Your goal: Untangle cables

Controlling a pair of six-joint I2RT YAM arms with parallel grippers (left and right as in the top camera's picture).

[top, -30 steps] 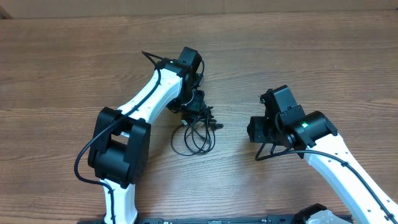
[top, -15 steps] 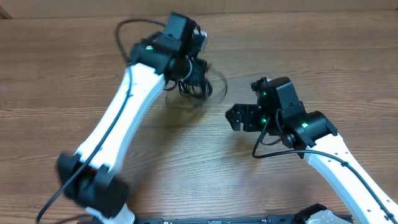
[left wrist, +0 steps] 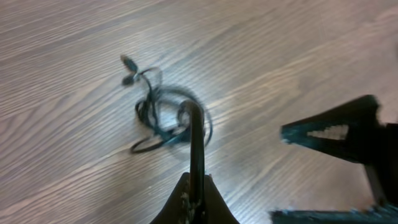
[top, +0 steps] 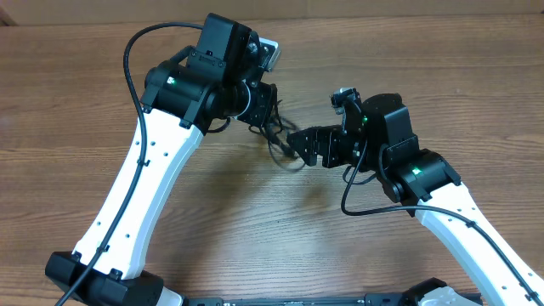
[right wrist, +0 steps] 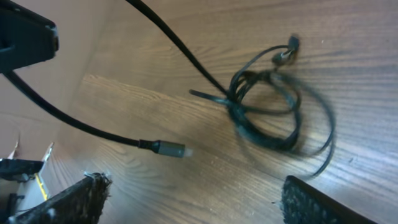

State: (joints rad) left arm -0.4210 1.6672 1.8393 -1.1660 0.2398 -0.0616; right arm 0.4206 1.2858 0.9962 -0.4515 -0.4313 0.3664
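Cables (top: pixel 276 146): bunched in one snarl of loops between the two arms over the wooden table (top: pixel 425 68), one strand running taut up into the left gripper (left wrist: pixel 196 182), which is clamped on it; whether the snarl is clear of the wood, cannot tell. Right gripper (top: pixel 299 146) spread wide and empty, just beside the snarl. Progress, my estimate: early, since one plug end (right wrist: pixel 171 149) trails free but the loops are not yet separated and no second grasp is made
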